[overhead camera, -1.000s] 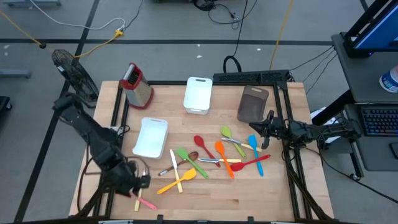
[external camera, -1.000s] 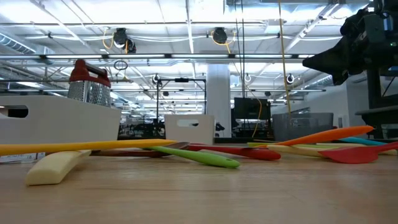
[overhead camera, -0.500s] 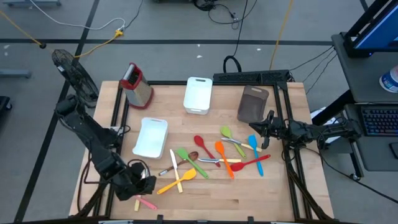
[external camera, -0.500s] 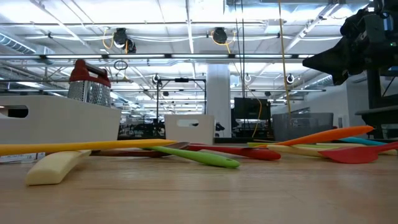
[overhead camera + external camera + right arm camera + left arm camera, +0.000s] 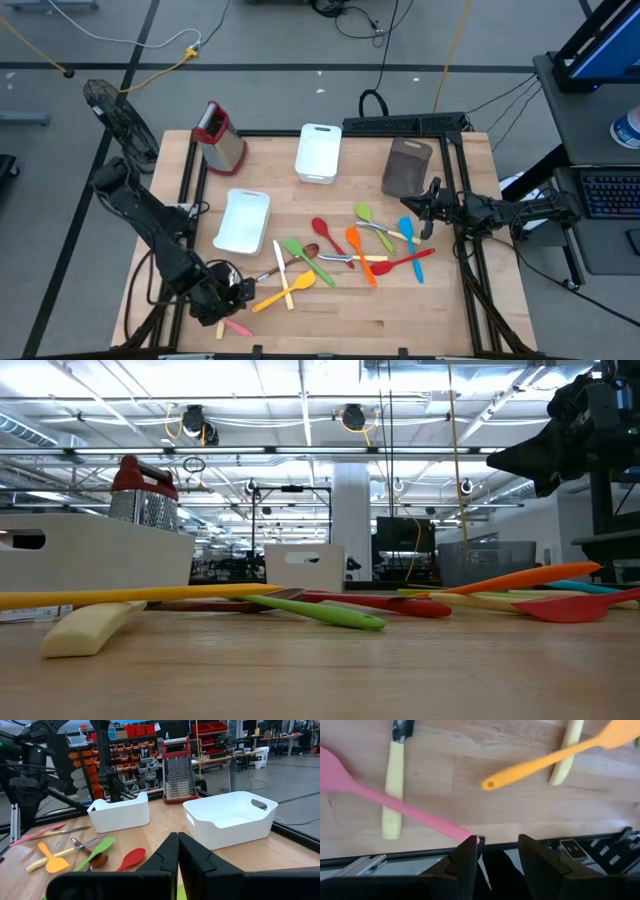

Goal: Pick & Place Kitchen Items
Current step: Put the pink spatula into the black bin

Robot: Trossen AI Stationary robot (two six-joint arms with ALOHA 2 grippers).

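Both white bins (image 5: 243,221) (image 5: 318,153) appear empty. Left gripper (image 5: 495,854), part open, holds nothing beside the pink spatula (image 5: 395,802). Right gripper (image 5: 177,851) is closed, empty.

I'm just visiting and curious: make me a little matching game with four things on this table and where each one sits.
Things:
1. metal box grater with red top
2. pink spatula
3. dark grey tray
4. blue spatula

Places:
A. by the table's near edge, beside the left gripper
B. far left corner
C. among the scattered utensils, nearest the right gripper
D. far side, right of the white bin

Pairs: 1-B, 2-A, 3-D, 4-C
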